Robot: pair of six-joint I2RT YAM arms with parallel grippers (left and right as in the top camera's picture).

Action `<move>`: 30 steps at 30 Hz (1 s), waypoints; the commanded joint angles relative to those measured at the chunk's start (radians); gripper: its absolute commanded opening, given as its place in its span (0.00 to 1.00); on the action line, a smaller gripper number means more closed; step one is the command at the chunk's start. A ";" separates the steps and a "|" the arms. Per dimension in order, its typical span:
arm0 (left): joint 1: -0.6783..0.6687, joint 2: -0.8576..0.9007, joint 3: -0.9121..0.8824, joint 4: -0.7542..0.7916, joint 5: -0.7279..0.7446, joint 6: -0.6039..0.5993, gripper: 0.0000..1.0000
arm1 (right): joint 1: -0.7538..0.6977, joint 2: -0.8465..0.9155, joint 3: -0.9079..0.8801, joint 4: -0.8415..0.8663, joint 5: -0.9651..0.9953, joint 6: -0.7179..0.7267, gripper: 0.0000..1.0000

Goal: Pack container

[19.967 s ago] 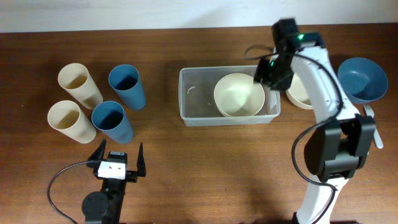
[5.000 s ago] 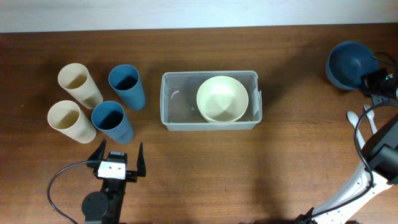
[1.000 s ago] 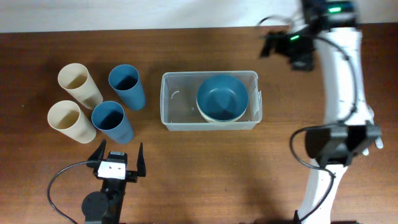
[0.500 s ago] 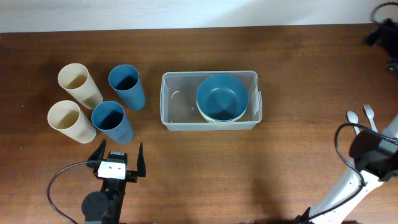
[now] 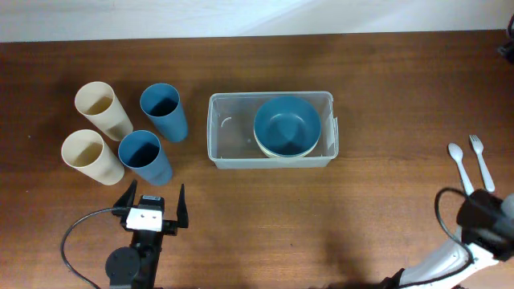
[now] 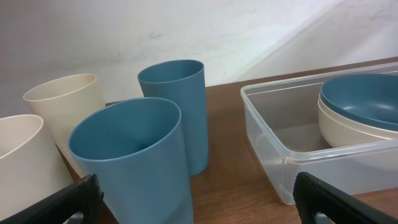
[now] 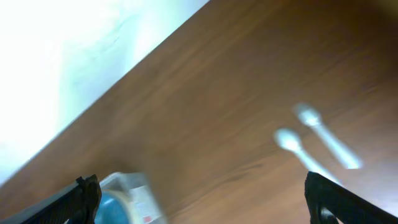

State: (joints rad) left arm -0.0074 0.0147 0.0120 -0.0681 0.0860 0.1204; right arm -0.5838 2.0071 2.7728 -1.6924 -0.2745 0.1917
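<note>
- Left hand [image 5: 154, 195]: fingers spread wide, holding nothing, parked at lower left of the overhead view, just below the cups.
- Right hand [image 7: 199, 186]: fingers wide apart, nothing between them. Its wrist picture is smeared, and the overhead view shows only a dark sliver at the upper right edge.
- Container [image 5: 227, 128]: centre of the surface, long side left to right. Blue bowl [image 5: 287, 124] is nested in cream bowl [image 6: 348, 127], filling its right part. The left part is bare.
- Risk 1: upper blue cup [image 5: 163, 111] and lower blue cup [image 5: 143, 155] stand very close, with upper cream cup [image 5: 98, 106] and lower cream cup [image 5: 87, 154] just beside them. A hand closing on one could knock over a neighbour.
- Risk 2: only the left part of the container is free. A cup lowered off-centre could land on a bowl rim and tip out.
- Risk 3: the container looks light. A bump on its rim would probably slide it.
- Risk 4: spoon [image 5: 458, 164] and fork [image 5: 480, 159] lie flat at the right of the surface, side by side. Thin handles may slip a pinch, or both may be caught together.
- Writing: none legible. A pale patch on the container's right end wall may be a label, but it is too blurred to read. No brand marks visible on the cups or bowls.
</note>
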 commanded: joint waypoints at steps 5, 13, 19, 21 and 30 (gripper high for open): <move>-0.003 -0.004 -0.003 -0.007 -0.003 0.016 1.00 | -0.001 -0.005 -0.086 -0.006 0.369 -0.064 0.99; -0.003 -0.004 -0.003 -0.007 -0.003 0.016 1.00 | -0.001 -0.004 -0.242 0.006 0.456 -0.064 0.99; -0.003 -0.004 -0.003 -0.007 -0.003 0.016 1.00 | 0.000 -0.004 -0.344 0.069 0.455 -0.064 0.99; -0.003 -0.004 -0.003 -0.007 -0.003 0.016 1.00 | 0.000 -0.004 -0.363 0.069 0.455 -0.064 0.99; -0.003 -0.004 -0.003 -0.007 -0.003 0.016 1.00 | 0.000 -0.004 -0.386 0.069 0.455 -0.064 0.99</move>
State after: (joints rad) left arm -0.0074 0.0147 0.0120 -0.0685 0.0860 0.1204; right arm -0.5838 1.9999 2.3951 -1.6260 0.1604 0.1307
